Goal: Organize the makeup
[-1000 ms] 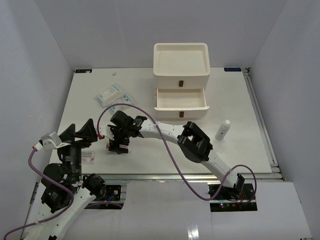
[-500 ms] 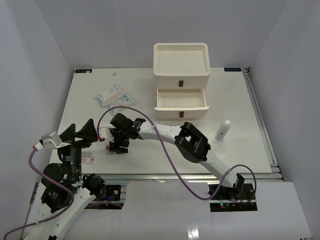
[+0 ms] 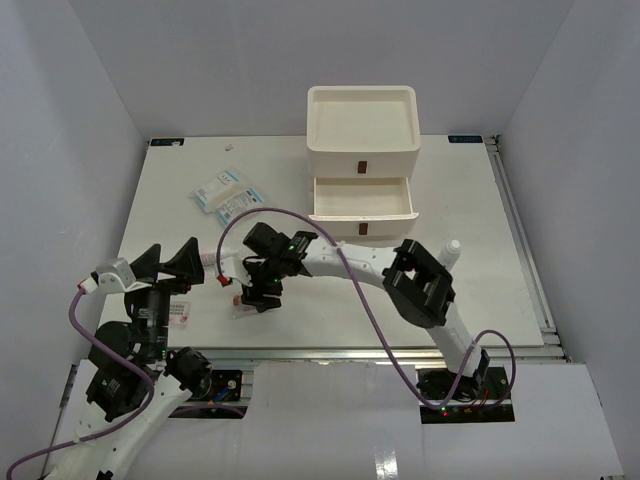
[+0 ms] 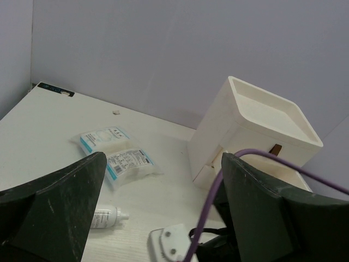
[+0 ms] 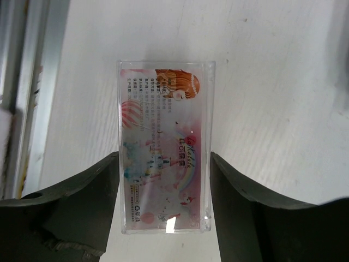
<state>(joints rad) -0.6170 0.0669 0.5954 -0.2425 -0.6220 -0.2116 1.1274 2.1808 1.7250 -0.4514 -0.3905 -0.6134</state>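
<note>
Clear pink-printed makeup box [image 5: 165,109] sat pinched in the right gripper [image 5: 165,161], left gripper [image 4: 163,164] gaping wide; grasp made, a steady lift toward the open drawer [image 3: 361,199] looked due next

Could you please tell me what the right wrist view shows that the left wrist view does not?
Only the right wrist view: a clear plastic box with a pink cartoon label between the dark fingers of the right gripper. Only the left wrist view: the large white drawer box, two clear packets with white-blue contents, a small white bottle lying down and a purple cable. Both: the white table.
</note>
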